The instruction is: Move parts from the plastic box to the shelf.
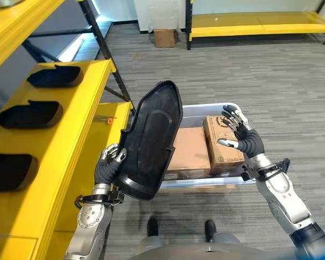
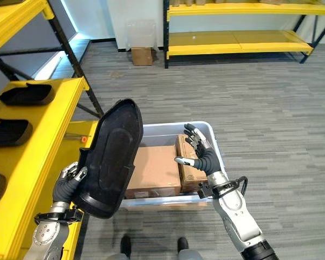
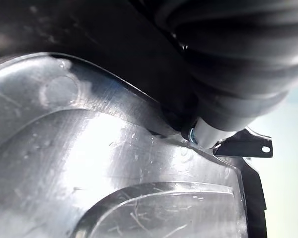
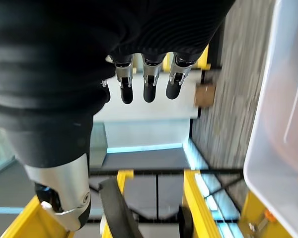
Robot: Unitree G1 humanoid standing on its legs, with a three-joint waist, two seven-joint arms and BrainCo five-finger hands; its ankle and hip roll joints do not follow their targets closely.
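Black, glossy moulded plastic part [image 1: 151, 142], long and shield-shaped, held upright and tilted above the pale translucent plastic box [image 1: 234, 108], gripped at its lower edge by left hand [image 1: 109, 161], fingers curled round the rim. Right hand [image 1: 239, 132] at three o'clock of the part, raised over the box, fingers spread, holding nothing. Brown cardboard cartons [image 1: 189, 151] inside the box. Yellow metal shelf [image 1: 89, 103] at nine o'clock, carrying three similar black parts [image 1: 55, 76].

Floor: grey striped carpet [image 1: 271, 81].
Far wall: white, low yellow rack [image 1: 260, 24] against it.
By the wall: small cardboard box [image 1: 164, 38] on the floor.
Light: bluish glow strip [image 2: 70, 24] at upper left.
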